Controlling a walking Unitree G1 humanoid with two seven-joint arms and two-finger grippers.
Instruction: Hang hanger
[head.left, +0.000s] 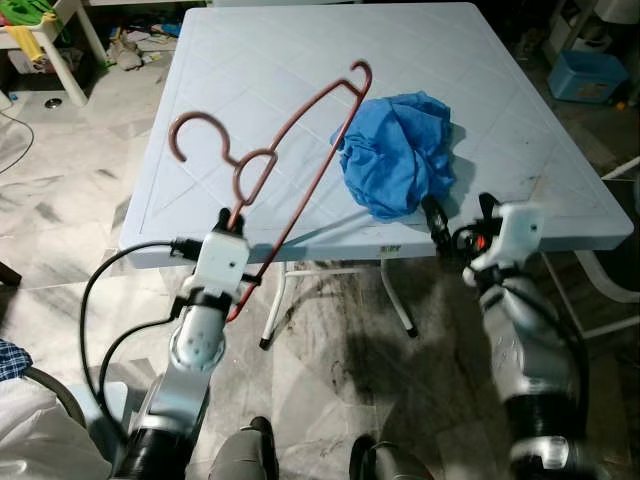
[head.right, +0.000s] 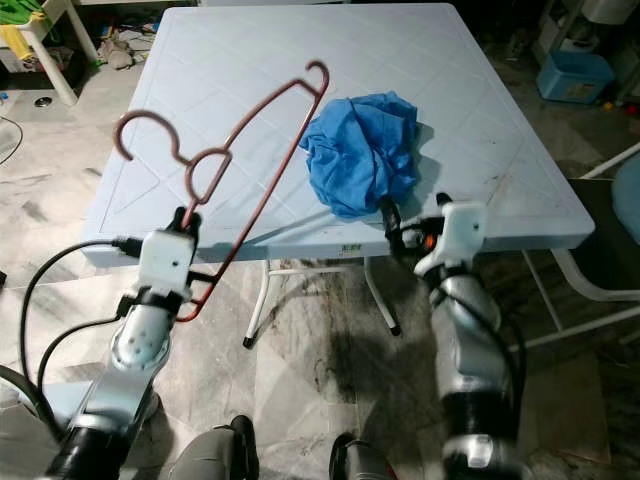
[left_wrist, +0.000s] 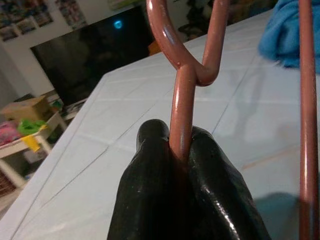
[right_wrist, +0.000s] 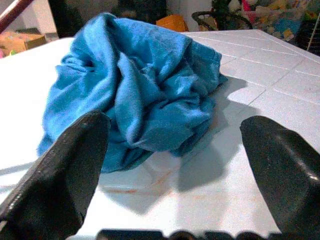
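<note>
the left gripper (head.left: 232, 216) is clenched on the hanger (head.left: 300, 150), its two black fingers (left_wrist: 150, 165) pinching the reddish wire just below the twisted neck, and it holds the hanger up, tilted, above the near left part of the pale table (head.left: 250, 70), with the hook toward the robot's left. the right gripper (head.left: 460, 212) sits at the table's near edge with its fingers (right_wrist: 65, 165) spread apart and nothing between them, aimed at the crumpled blue cloth (head.left: 398, 150) that lies on the table just beyond it, beside the hanger's far end.
</note>
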